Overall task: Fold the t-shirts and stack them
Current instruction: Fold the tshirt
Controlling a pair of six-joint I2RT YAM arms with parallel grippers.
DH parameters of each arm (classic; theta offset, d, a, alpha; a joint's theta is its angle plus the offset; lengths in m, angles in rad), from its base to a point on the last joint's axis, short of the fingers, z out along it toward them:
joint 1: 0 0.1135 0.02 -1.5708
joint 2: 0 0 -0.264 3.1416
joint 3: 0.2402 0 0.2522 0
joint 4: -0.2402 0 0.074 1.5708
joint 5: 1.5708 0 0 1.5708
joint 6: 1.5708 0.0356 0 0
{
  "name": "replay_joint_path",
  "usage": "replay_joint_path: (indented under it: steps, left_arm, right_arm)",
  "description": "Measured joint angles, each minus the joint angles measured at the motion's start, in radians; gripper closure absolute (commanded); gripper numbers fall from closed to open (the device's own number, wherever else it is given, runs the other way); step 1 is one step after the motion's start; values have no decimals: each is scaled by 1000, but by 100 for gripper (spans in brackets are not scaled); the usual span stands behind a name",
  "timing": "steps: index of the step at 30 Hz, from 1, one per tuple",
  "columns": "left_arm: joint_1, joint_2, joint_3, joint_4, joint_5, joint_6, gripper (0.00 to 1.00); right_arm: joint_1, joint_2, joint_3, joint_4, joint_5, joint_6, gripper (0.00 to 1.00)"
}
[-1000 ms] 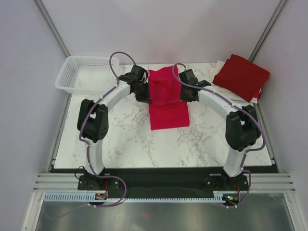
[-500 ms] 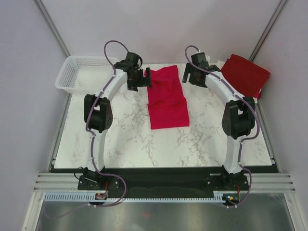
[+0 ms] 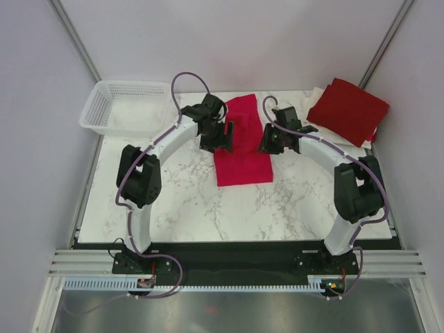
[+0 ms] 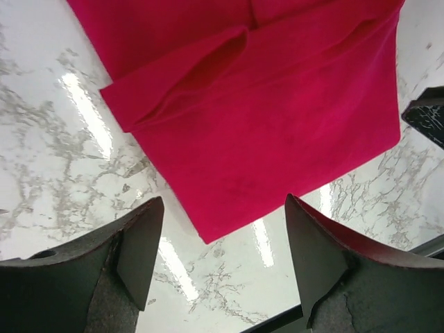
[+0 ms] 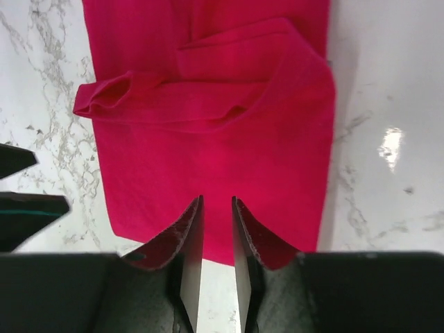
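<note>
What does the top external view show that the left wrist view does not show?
Only the top view: the white basket and the darker red shirt at the far right. Only the left wrist view: the left end effector, open, seen from close, and a loose fold in the cloth. Both: the bright red shirt lying on the marble table.

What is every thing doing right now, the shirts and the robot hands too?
Bright red t-shirt: lying flat, folded into a long strip.
Dark red t-shirt: folded, far right corner.
Left gripper: open, empty.
Right gripper: nearly closed, empty.
Basket: upright.
</note>
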Motion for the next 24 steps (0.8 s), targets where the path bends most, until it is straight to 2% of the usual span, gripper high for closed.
replay_joint_path:
  steps: [4, 11, 24]
  left_arm:
    - [-32, 24, -33, 3, -2, 0, 22]
    - [-24, -14, -148, 32, -17, -1, 20]
    - [-23, -314, -429, 61, -35, -2, 19]
  right_arm:
    - [29, 80, 25, 42, -71, 4, 72]
    - [63, 227, 124, 64, -117, 7, 72]
    - [53, 418, 365, 18, -109, -11, 72]
